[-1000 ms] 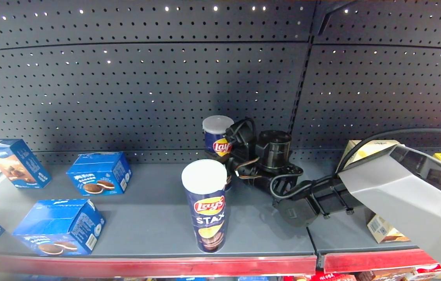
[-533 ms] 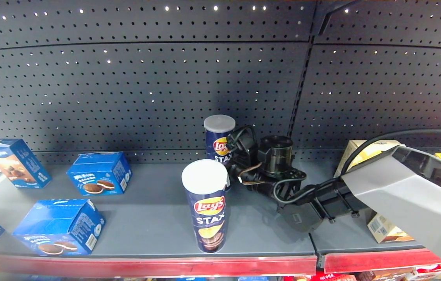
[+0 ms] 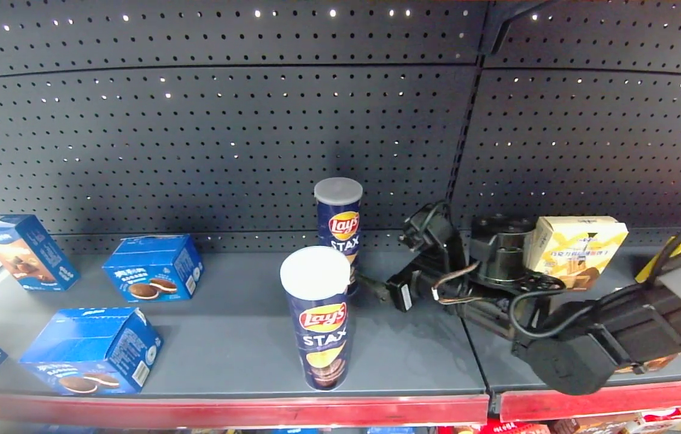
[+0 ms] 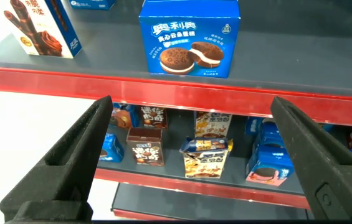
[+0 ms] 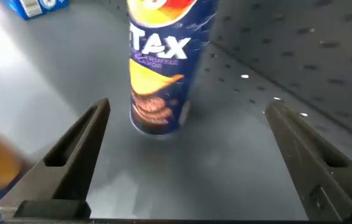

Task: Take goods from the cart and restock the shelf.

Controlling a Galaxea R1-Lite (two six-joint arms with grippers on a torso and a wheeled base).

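Blue can (image 5: 161, 68) upright beyond parted fingers (image 5: 70, 165)

Grey shelf (image 3: 231, 337); 2 chip cans (image 3: 318, 319) upright at middle; 4 blue boxes (image 3: 153, 267) left; beige box (image 3: 575, 244) right.

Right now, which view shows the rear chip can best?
Head view: the rear chip can stands upright, lid visible, base behind the front can. Right wrist view catches its lower half past the open fingers. Left wrist view faces a cookie box.

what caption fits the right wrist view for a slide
Open right tool facing an upright chip can on the grey shelf
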